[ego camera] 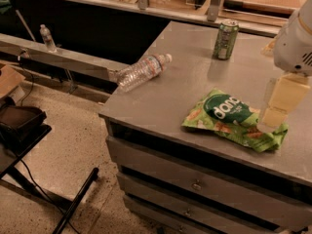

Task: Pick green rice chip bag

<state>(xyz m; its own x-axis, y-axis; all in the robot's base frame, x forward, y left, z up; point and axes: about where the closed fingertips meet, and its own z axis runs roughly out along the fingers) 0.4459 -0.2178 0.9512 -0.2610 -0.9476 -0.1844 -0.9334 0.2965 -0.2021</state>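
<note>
The green rice chip bag (233, 118) lies flat on the grey table top (190, 82) near its front edge. It is crinkled and light green, with a dark-green round patch bearing white letters. My gripper (274, 116), cream coloured, hangs from the white arm (296, 38) at the right edge of the view. It is well above the bag's right end, not touching it. The bag is not lifted.
A green soda can (226, 39) stands upright at the back of the table. A clear water bottle (143, 71) lies on its side at the table's left edge. Drawers (195, 184) are below the top. A black stand (22, 130) is on the floor at the left.
</note>
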